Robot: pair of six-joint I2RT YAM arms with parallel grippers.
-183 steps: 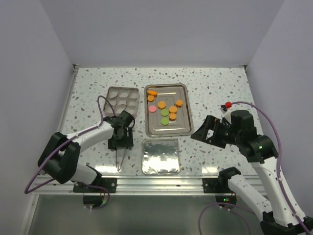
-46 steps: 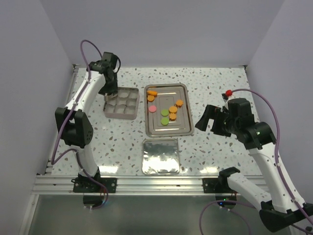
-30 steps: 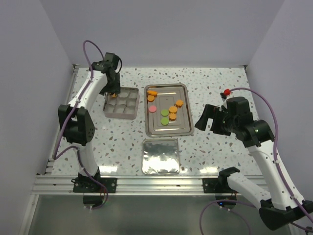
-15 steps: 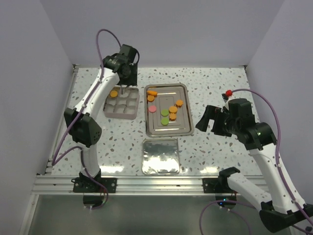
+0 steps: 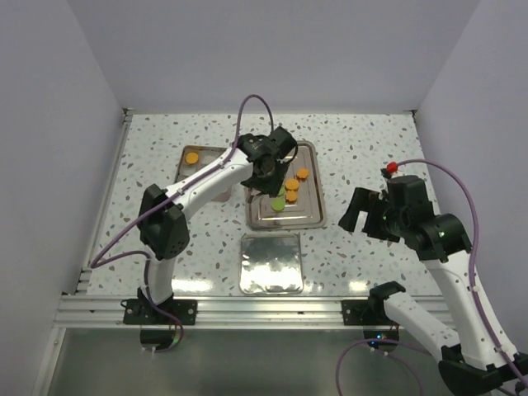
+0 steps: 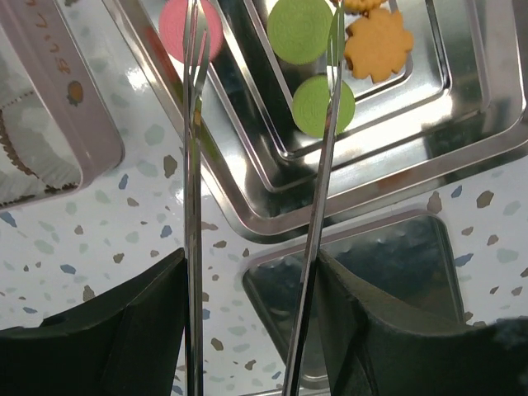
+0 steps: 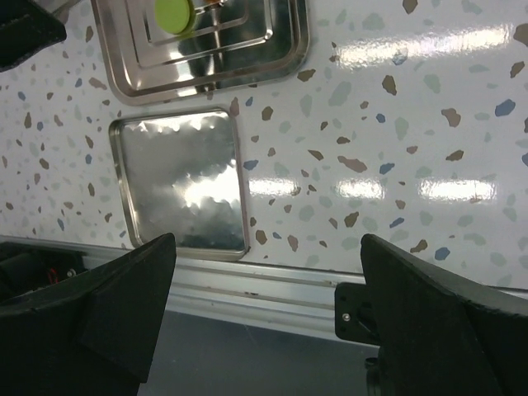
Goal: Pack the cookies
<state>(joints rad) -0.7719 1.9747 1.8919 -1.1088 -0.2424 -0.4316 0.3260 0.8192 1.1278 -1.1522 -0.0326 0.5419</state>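
The small flat round cookies [image 5: 291, 185] I'm meant to pack lie mostly in the shallow stainless-steel tray [image 5: 297, 216] at the middle of the speckled white table [image 5: 371, 140]. From overhead I make out three orange ones toward its right side and green beside them, while the left arm covers the tray's far left part. One round orange cookie [image 5: 191, 157] sits apart from the rest, in the far left compartment of the grey compartmented box [image 5: 206, 152], which stands just left of the tray. Through the left wrist camera I see a pink cookie [image 6: 177, 25], two green cookies [image 6: 323, 106] one behind the other, and an orange flower-shaped cookie [image 6: 379, 45] just beside them. The left gripper [image 6: 264, 21] hangs over the tray's left half with its two long thin metal fingers [image 6: 192, 206] spread apart and nothing pinched between them. One finger crosses the pink cookie in my view and the other crosses the two green ones, though I cannot tell whether the tips touch anything. A square shiny metal lid [image 5: 271, 262] lies flat on the table on the near side of the tray, close to it but apart. The right gripper [image 7: 266, 247] is off to the right of the tray above bare table, its dark jaws wide apart and empty. Its camera looks down on the lid, the tray's near corner with a green cookie in it, and the aluminium rail [image 7: 272, 289] at the table's near edge.
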